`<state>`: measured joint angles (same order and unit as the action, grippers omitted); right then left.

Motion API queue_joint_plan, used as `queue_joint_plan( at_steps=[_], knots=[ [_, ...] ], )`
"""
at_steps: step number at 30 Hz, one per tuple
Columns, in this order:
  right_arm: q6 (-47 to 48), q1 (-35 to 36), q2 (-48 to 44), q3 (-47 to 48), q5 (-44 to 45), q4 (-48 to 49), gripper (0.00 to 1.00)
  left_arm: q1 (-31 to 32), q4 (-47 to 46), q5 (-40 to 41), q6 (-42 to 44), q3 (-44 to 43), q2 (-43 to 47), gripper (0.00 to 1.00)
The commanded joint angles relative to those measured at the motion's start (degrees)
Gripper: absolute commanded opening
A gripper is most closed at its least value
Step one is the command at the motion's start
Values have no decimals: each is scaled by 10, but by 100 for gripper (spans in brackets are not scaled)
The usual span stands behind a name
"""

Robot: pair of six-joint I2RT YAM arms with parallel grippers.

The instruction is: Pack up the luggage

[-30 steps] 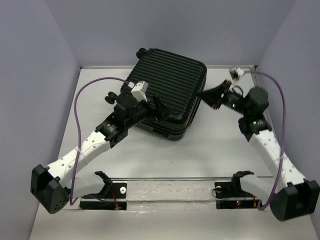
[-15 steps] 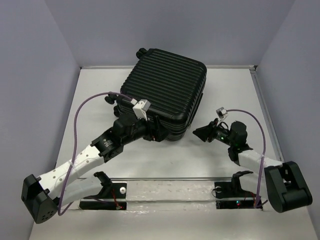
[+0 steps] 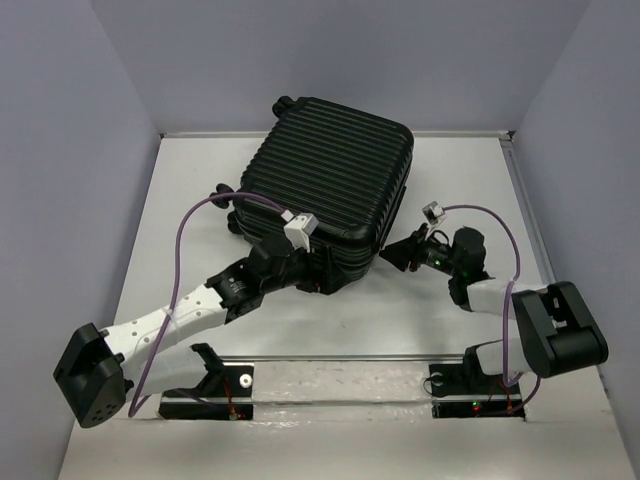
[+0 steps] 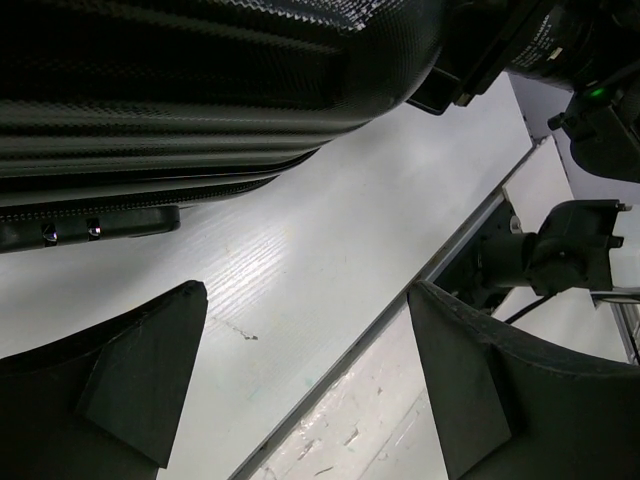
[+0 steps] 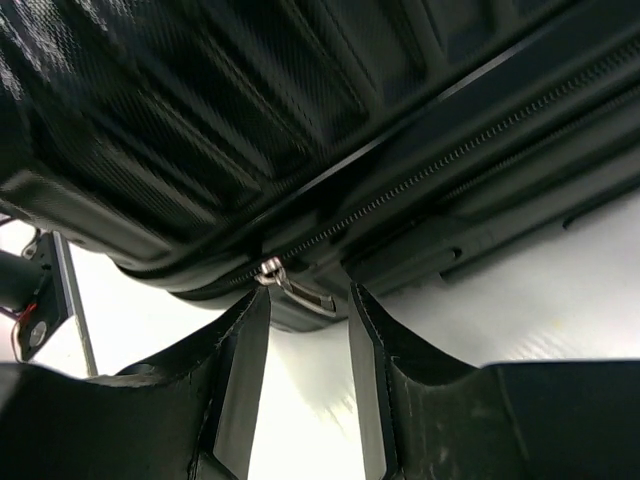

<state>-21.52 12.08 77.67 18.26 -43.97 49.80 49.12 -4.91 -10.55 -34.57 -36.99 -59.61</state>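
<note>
Luggage [image 3: 335,170]: closed, lying on its broad side with the ribbed black shell facing up. Centre to upper centre of the top view, on the white worktop [image 3: 460,190].
Wheels [image 3: 283,103]: small and black, showing at the luggage's upper-left corner and along its left side.
Left hand [image 3: 318,268]: low at the luggage's near edge, just left of the frame's centre.
Left hand, state: fingers [image 4: 140,380] spread wide, with only bare worktop between them and no hold on anything. Shell's lower edge across the top of the left wrist view, apart from both fingers.
Right hand [image 3: 395,255]: at the luggage's near right corner, right of centre in the top view, pointing left at the shell.
Right hand, state: fingers [image 5: 240,380] partly apart with a narrow gap, nothing clamped.
Zipper pull [image 5: 292,288]: silver, hanging at the shell's seam just beyond the right fingertips, in line with the gap. Touching a finger or not: cannot tell.
Zip line [image 5: 450,160]: zipped shut, running from the pull up to the upper right of the right wrist view.
Cable [image 3: 185,250]: purple, arching over the left arm at centre left.
</note>
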Motion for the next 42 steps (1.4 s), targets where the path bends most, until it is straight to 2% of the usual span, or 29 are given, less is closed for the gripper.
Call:
queue_joint_plan(
  at_steps=[1, 7, 13, 15, 16, 17, 21, 22, 23, 24, 29, 30, 31, 32, 37, 40, 42],
  knots=[
    [16, 5, 21, 30, -41, 54, 44, 1, -41, -2, 16, -18, -13, 93],
    [5, 11, 60, 52, -68, 69, 43, 1, -41, 8, 21, -37, -26, 93],
    [-23, 16, 92, 56, -68, 112, 32, 0, -38, 28, 30, -59, -45, 93],
    [-37, 16, 99, 52, -64, 136, 35, 0, -34, 37, 33, -69, -49, 93],
    [-42, 16, 101, 51, -57, 143, 38, 0, -32, 41, 35, -78, -51, 93],
    [-41, 16, 103, 47, -49, 148, 47, 0, -30, 42, 36, -83, -54, 93],
    [-29, 22, 104, 48, -46, 134, 49, -1, -22, 47, 42, -90, -54, 93],
    [-34, 22, 107, 49, -49, 148, 48, -2, -22, 47, 42, -89, -55, 93],
    [-39, 22, 112, 53, -52, 157, 36, -3, -22, 47, 42, -88, -56, 93],
    [-43, 28, 121, 55, -57, 162, 30, -5, -23, 47, 42, -87, -57, 93],
    [-55, 33, 138, 56, -55, 181, 21, -9, -27, 51, 43, -96, -64, 93],
    [-55, 38, 143, 55, -52, 187, 12, -11, -27, 54, 47, -103, -74, 93],
    [-58, 38, 144, 52, -49, 192, 12, -13, -27, 55, 47, -106, -74, 93],
    [-61, 38, 146, 49, -46, 197, 7, -13, -27, 58, 49, -111, -83, 92],
    [-96, 66, 133, 13, -21, 231, 7, -17, -38, 76, 48, -143, -112, 92],
    [-86, 113, 81, -23, 56, 165, 7, -17, -52, 85, 43, -163, -126, 92],
    [-71, 194, 25, -35, 105, 71, 7, -17, -60, 86, 42, -188, -142, 92]
  ],
)
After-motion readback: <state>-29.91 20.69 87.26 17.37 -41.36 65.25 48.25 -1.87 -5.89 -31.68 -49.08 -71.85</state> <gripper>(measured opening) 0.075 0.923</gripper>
